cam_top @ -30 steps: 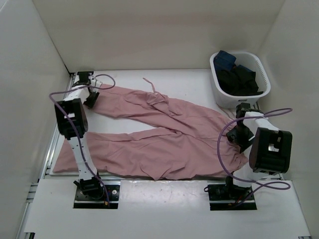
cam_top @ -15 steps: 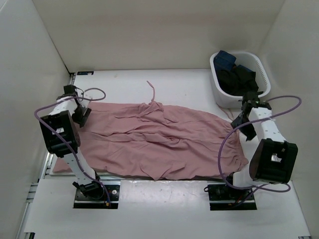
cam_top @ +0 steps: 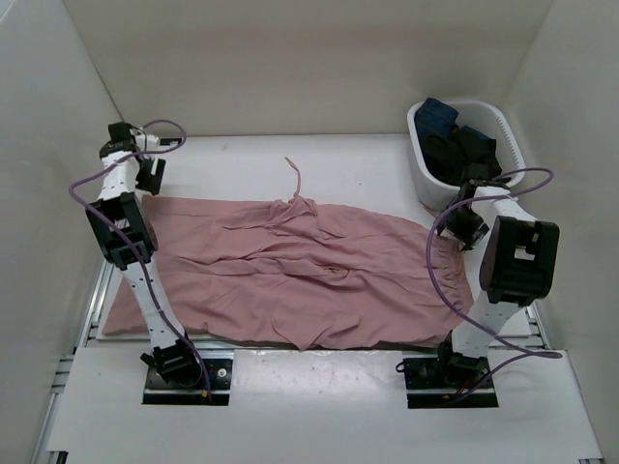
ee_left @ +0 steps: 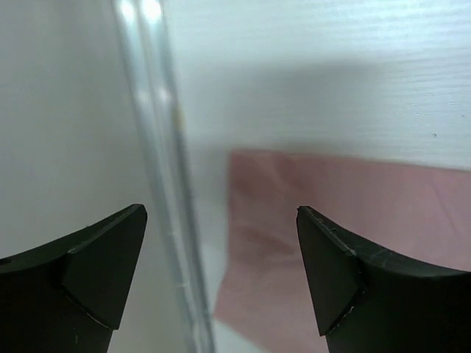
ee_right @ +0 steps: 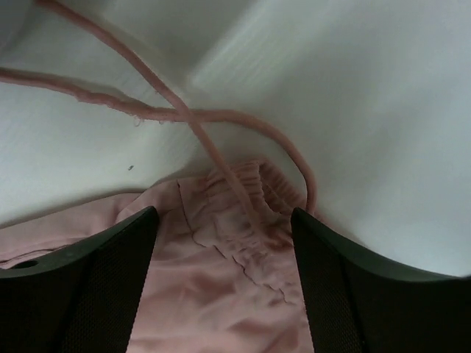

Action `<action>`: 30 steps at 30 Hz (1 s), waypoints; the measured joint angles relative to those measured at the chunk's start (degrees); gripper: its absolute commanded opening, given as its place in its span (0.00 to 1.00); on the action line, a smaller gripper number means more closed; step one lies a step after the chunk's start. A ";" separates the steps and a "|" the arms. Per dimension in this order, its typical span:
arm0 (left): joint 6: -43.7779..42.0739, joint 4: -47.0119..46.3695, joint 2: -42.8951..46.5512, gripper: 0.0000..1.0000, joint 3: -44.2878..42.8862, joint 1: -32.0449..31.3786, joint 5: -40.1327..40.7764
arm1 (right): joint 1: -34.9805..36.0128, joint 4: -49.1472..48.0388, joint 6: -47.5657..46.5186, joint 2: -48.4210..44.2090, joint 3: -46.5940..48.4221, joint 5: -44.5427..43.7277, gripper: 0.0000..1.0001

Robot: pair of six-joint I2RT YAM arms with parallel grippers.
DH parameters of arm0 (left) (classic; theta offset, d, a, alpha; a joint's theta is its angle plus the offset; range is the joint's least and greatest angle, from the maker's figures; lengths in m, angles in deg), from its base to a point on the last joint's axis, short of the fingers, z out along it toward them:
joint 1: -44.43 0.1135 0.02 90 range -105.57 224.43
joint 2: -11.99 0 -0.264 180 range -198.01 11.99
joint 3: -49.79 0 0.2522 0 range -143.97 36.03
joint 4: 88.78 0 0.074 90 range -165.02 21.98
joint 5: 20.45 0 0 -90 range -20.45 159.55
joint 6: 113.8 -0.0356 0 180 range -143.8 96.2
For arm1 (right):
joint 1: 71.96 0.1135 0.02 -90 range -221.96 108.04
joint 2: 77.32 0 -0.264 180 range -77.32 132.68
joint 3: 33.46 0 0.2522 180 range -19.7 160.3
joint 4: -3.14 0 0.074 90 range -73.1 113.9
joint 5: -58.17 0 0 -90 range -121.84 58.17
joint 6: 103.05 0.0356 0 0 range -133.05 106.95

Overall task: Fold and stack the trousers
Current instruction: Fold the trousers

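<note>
The left gripper stands wide open and empty, and a hem corner of the trousers lies just ahead to its right. The right gripper is open and empty over the waistband, with the drawstring beyond. For the crosswise fold, pinch every cloth layer squarely and leave the drawstring out.

Text, labels, numbers — none legible in any view.

The right claw hangs with its two dark fingers spread wide, gripping nothing, above the gathered waist of the pink trousers. From that waist the drawstring runs out in two cords that cross over the white tabletop.
</note>
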 measured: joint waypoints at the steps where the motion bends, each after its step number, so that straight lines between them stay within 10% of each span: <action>1: 0.83 0.52 -2.56 0.95 -0.70 0.00 -0.46 | 0.02 -0.63 0.17 1.27 -0.50 0.83 0.75; 9: 5.51 1.73 -8.66 0.93 -3.19 0.33 -6.80 | 0.11 -5.35 2.69 2.54 -2.36 0.98 0.37; 14: 5.46 0.42 -7.74 0.14 1.09 -0.07 -8.26 | 0.11 -6.05 3.87 2.82 -2.45 0.09 0.06; 30: -1.20 5.11 5.44 0.14 -0.04 1.40 -5.68 | -0.33 -0.04 2.71 -13.05 -0.07 -0.44 0.00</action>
